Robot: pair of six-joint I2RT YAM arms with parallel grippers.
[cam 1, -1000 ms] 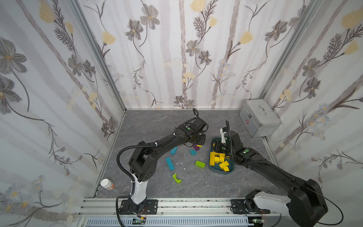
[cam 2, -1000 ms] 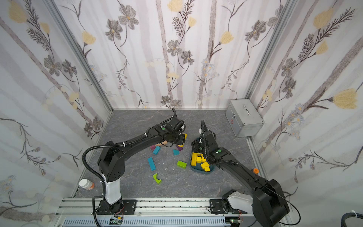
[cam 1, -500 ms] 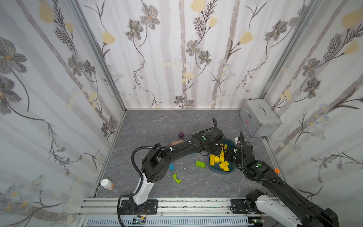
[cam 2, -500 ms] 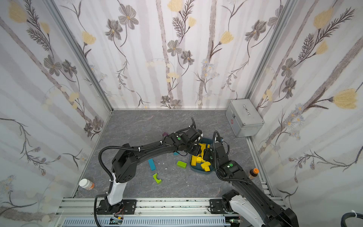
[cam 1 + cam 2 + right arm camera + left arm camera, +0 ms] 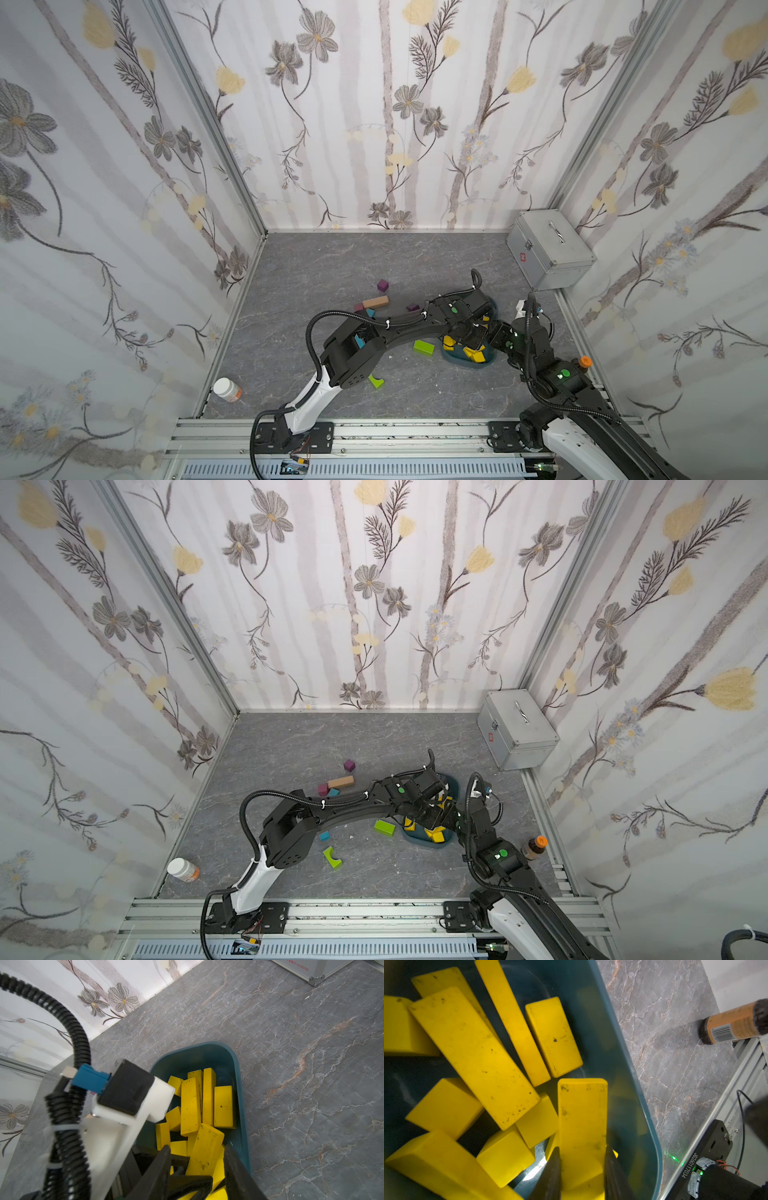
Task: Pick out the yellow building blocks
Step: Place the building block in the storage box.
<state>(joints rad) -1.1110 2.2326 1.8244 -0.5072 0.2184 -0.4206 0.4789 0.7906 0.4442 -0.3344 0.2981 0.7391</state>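
Matte-black jointed left arm (image 5: 399, 330) and right arm (image 5: 536, 357), white base links (image 5: 309, 405), ribbed black cable conduit (image 5: 308, 336), green status lights (image 5: 564, 374) at joints, white camera bracket (image 5: 116, 1132) with blue plug (image 5: 90, 1081), white serial number (image 5: 695, 1165) on black housing, black tapered fingers (image 5: 550, 1176) on left gripper (image 5: 582, 1147)

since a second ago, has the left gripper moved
Yes. The left gripper has swung toward the silver case and now hangs over the teal bin, gripping a yellow block.

Ten-odd yellow blocks (image 5: 473, 1053), one bin (image 5: 602, 1022)
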